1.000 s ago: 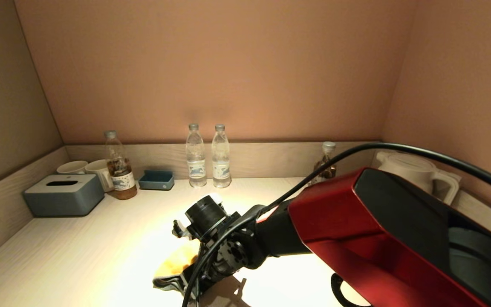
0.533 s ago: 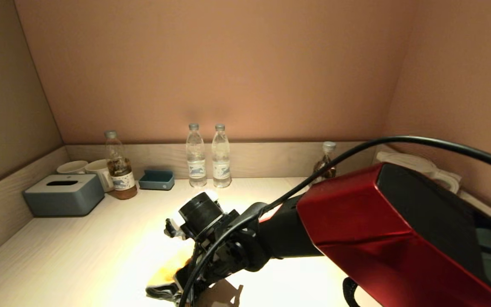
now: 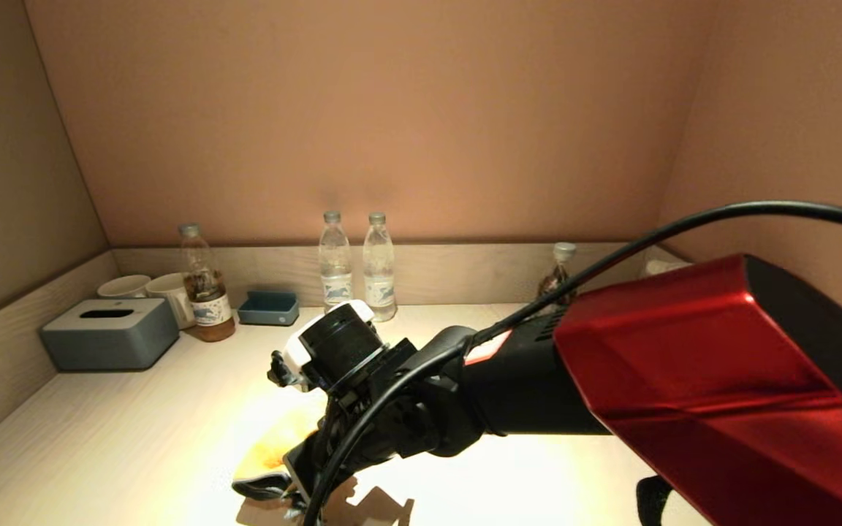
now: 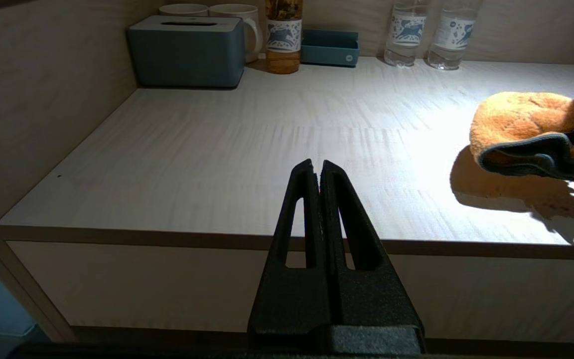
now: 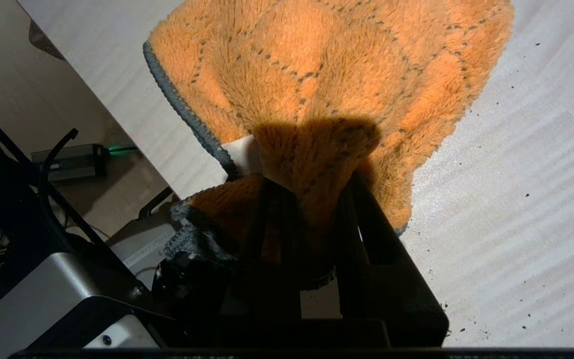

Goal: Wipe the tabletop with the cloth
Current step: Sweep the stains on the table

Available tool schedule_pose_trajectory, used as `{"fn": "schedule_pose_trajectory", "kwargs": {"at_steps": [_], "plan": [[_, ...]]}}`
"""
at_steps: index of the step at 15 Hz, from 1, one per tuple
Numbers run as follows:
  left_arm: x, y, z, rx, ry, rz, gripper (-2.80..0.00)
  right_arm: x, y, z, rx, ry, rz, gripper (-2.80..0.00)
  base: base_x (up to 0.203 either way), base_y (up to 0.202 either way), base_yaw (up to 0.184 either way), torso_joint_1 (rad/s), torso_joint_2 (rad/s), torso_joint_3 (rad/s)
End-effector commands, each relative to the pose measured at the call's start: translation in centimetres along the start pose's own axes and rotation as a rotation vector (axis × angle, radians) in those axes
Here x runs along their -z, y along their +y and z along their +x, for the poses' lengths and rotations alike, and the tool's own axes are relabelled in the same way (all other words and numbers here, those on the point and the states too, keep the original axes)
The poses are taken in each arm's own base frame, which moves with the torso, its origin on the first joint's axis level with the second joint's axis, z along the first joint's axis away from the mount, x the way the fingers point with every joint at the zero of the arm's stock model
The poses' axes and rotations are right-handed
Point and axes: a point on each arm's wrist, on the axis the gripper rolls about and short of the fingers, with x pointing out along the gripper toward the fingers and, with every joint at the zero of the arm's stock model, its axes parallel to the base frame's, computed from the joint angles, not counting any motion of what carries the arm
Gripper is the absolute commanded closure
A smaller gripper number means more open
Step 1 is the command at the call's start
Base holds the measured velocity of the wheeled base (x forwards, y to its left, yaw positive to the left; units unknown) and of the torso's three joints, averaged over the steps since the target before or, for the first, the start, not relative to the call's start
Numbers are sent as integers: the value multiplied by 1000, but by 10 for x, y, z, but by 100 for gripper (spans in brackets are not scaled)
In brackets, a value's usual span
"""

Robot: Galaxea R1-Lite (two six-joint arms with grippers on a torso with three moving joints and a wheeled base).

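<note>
the red-and-black right arm reaches across the middle of the pale whitish wood-grain tabletop (image 3: pixel 136 431), and its black right gripper (image 5: pixel 312 199) is clamped on a bunched fold of the fluffy yellow-orange cloth with grey-blue edging (image 5: pixel 327 85). the cloth lies near the front edge of the tabletop, under a bright patch of light; in the right wrist view the rest of it spreads out flat on the wood ahead of the fingers (image 5: pixel 361 209), with a small white label showing beside the grey hem. in the head view only a corner of the cloth (image 3: pixel 267 456) peeks out to the robot's left of the wrist, with a curl of its dark edging nearest the front edge. the left gripper (image 4: pixel 318 172) hangs above and in front of the tabletop's front edge, well apart from the cloth (image 4: pixel 526 129), its two black fingers pressed together with nothing between them. along the back rim stand two clear plastic water bottles (image 3: pixel 355 270) side by side, a small blue rectangular tray (image 3: pixel 269 308) to their left, then a bottle holding brown liquid (image 3: pixel 203 296). two white mugs (image 3: pixel 149 291) sit in the far left corner just behind a grey-blue tissue box (image 3: pixel 108 334). another bottle with a dark fill (image 3: pixel 558 281) stands at the back toward the right, partly hidden by the arm's black cable (image 3: pixel 611 256).
</note>
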Motion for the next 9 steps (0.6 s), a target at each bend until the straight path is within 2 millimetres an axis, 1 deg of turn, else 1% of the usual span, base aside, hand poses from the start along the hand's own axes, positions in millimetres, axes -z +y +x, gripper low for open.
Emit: {"fn": "schedule_pose_trajectory", "kwargs": {"at_steps": [1,2,3,5,9], "plan": [[0,0,0,-1,0,-1,0,1,13,-17,-21,-20,-21,0,0,0,0,0,0,0],[0,0,0,-1,0,-1,0,2,19,-25,-33,-27,-33,0,0,0,0,0,0,0],[0,0,0,-1,0,-1,0,7,27,-29,-45,-14,-48,0,0,0,0,0,0,0],[0,0,0,-1,0,-1,0,17,36,-31,-61,10,-64,0,0,0,0,0,0,0],[0,0,0,-1,0,-1,0,24,36,-29,-64,35,-62,0,0,0,0,0,0,0]]}}
